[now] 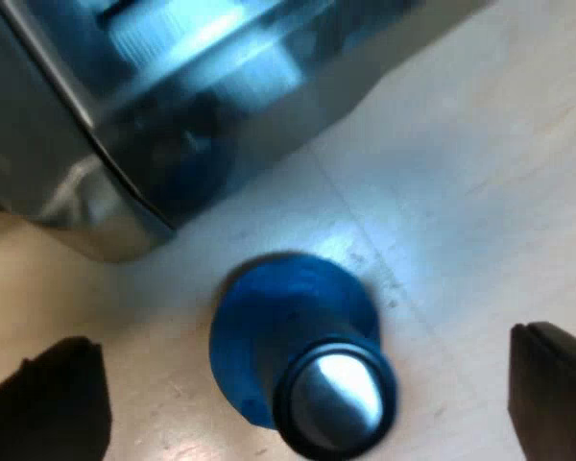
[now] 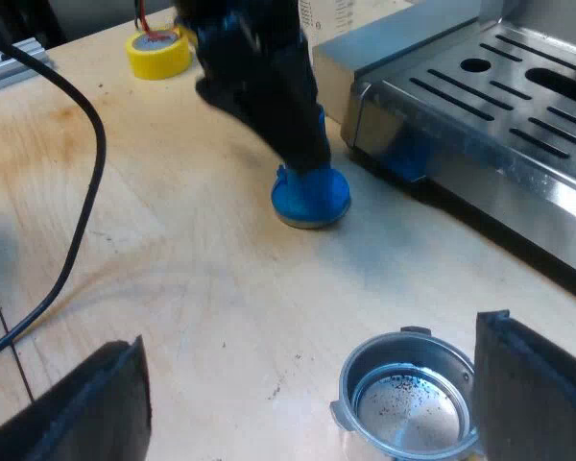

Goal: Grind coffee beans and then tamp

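A workshop or lab bench: a stained pale wooden surface (image 2: 173,288), with a yellow tape roll (image 2: 158,53) and a ribbed aluminium rail (image 2: 5,62) well beyond the right tool (image 2: 307,331).

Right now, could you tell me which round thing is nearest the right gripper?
The metal holder, its open basket between the right gripper's spread fingers. The blue tamper, under the left gripper, and the yellow tape roll sit farther off.
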`<move>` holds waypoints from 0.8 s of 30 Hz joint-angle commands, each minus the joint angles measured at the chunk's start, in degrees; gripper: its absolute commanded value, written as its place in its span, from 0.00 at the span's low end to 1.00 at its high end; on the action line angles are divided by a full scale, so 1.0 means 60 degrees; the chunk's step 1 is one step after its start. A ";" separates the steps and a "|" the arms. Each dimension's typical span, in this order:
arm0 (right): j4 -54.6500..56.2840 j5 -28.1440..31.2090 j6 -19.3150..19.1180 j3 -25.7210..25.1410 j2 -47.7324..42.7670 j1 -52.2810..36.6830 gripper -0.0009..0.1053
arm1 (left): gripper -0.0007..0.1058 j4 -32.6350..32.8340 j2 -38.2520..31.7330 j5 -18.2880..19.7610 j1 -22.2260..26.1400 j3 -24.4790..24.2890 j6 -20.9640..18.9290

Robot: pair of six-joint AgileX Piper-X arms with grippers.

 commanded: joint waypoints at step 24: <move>0.5320 -0.0025 0.1004 -0.4079 -0.0067 0.0005 0.67 | 0.83 0.2784 -0.6601 -0.0166 0.0022 -0.0867 -0.0672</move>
